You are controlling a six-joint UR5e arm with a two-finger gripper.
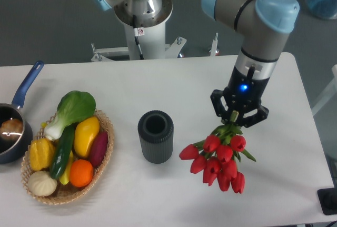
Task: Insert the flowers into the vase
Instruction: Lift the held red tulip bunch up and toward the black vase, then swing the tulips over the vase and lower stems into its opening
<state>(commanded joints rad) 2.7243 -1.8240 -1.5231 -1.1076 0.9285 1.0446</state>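
— What do the fingers have?

— The gripper (pixel 236 117) is clamped on the green stems of the flowers (pixel 218 158), right where the stems bunch together. The red tulip buds hang below the fingers, fanning toward the front edge of the table (pixel 174 74), the bunch tilted with its heads down.

— And the vase?

— The vase (pixel 156 136) stands upright near the middle of the table, just beside the flowers on the side toward the basket. It is a dark ribbed cylinder with its round mouth open upward. The nearest bud is close to its wall but apart from it. The bunch looks wider than the mouth.

— Anything in the way?

— Nothing lies between the buds and the vase. Further along, toward the far end of the table, a wicker basket (pixel 105 153) holds a leafy green vegetable (pixel 73 108), a yellow pepper (pixel 42 151), an orange (pixel 81 173) and other produce. At that end's edge sits a blue-handled saucepan (pixel 15 127).

— The arm?

— The UR5e arm (pixel 258 21) comes down from the back edge over the right part of the table.
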